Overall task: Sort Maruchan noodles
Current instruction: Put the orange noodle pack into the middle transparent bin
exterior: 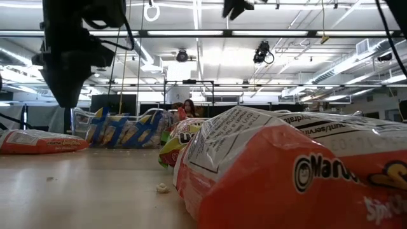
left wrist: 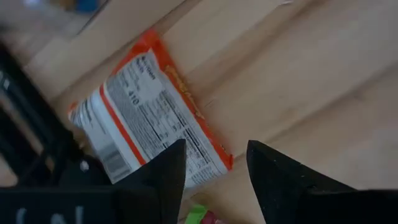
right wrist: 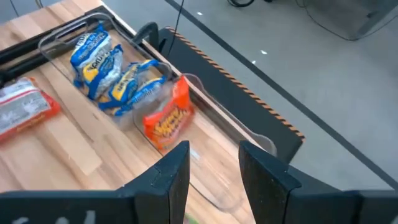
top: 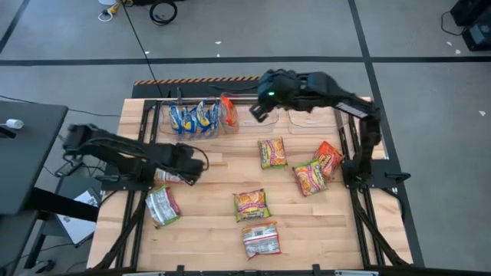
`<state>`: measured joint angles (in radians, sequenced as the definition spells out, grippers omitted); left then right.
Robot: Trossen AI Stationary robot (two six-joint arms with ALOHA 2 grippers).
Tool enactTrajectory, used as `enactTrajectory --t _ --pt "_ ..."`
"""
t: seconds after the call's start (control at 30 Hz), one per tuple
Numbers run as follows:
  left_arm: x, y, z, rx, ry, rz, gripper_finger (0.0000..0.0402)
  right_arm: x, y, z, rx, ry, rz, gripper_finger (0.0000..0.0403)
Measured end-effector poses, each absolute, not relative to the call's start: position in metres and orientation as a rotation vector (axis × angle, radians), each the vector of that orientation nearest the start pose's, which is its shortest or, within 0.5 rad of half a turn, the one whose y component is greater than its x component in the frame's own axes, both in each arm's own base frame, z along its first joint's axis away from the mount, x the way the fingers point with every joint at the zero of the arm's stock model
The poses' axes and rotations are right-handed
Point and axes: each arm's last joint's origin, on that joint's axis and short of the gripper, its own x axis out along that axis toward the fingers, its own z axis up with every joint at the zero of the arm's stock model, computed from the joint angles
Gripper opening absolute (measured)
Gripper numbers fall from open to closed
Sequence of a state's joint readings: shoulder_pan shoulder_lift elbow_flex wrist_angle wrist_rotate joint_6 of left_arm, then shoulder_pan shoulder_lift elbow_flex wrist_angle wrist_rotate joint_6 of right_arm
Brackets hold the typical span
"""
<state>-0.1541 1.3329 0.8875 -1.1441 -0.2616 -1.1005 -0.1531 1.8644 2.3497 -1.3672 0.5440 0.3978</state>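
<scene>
Probably risky: may pinch only the crinkly edge of the orange packet (left wrist: 149, 115) at nine o'clock on the table (top: 222, 180) and drop it. Left hand (left wrist: 214, 165) hovering above it, fingers apart, holding nothing. Right hand (right wrist: 214, 165) at twelve o'clock over bins, released, empty.

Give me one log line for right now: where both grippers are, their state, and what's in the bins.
left gripper: open, above orange packet, left table edge | right gripper: open, empty, over clear bin | blue packets in far bin | loose packets unsorted
</scene>
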Motion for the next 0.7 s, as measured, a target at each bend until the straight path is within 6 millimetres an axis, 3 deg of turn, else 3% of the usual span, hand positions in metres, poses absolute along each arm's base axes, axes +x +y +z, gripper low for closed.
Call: enactTrajectory --t 0.1,0.33,0.53,0.7 --pt "0.215 -0.036 0.209 -0.543 1.294 0.981 0.0172 0.317 -0.062 0.464 0.183 0.734 -0.834 0.0143" --pt "0.25 -0.067 0.231 -0.448 1.223 1.136 0.0157 0.285 -0.053 0.476 0.11 0.798 -0.829 0.0143" --pt "0.25 -0.067 0.206 -0.381 1.26 1.272 0.0158 0.273 -0.045 0.483 0.07 0.817 -0.772 0.0143" --pt "0.241 -0.065 0.182 -0.446 1.239 1.332 0.0189 0.272 -0.032 0.484 0.057 0.816 -0.707 0.0143"
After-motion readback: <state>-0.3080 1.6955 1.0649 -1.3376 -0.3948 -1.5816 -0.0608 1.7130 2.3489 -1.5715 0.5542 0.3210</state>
